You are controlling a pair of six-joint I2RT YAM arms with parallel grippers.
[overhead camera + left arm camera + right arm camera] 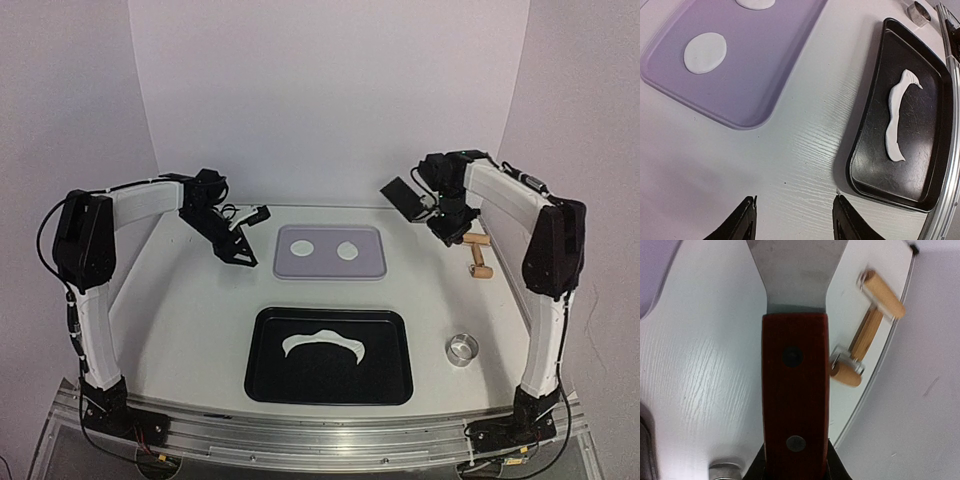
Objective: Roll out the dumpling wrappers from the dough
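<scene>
Two wrappers (307, 247) lie on the purple tray (327, 268), dough (322, 341) left (black tray (330, 396)). Left end effector (795, 220) released; right end effector (796, 467) grasps a scraper (795, 365).

Two wrappers (705, 52), lilac tray (765, 80), dough (896, 115), black tray (872, 165)

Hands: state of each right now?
Left hand: open, empty.
Right hand: closed on the red-handled scraper.
</scene>
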